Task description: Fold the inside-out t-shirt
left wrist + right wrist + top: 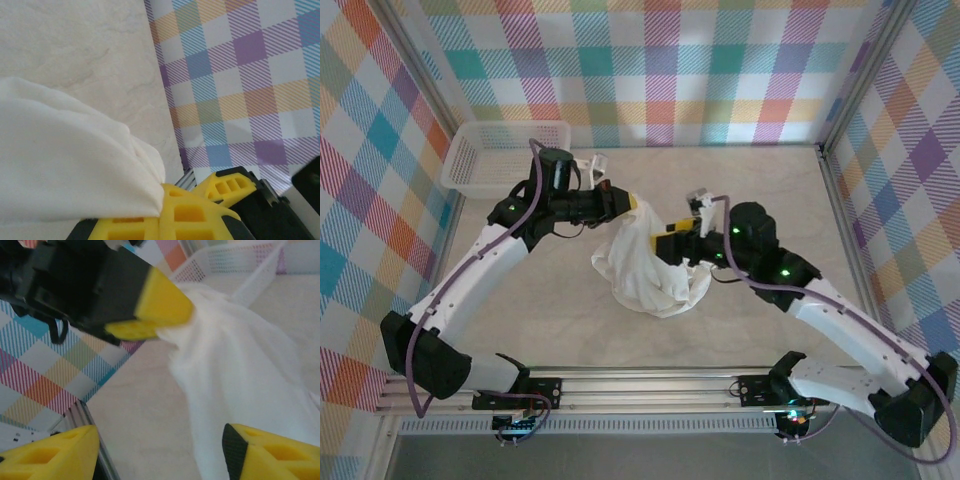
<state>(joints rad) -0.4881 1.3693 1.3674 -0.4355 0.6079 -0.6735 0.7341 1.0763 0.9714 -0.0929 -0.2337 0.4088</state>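
L pincer (162,192) clamped on bunched edge of inside-out t-shirt (645,265); rest droops below it onto table (550,310). R pincer (161,437) jaws apart, cloth running between, no pinch. Fabric thin, limp, prob. slick. I'd take a seam w/ R, not mid-panel.

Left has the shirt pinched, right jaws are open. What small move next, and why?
Probably close the open right gripper on the hanging cloth of the t-shirt, up near the left gripper's height: the left gripper pinches only one raised point, the rest lies bunched on the table.
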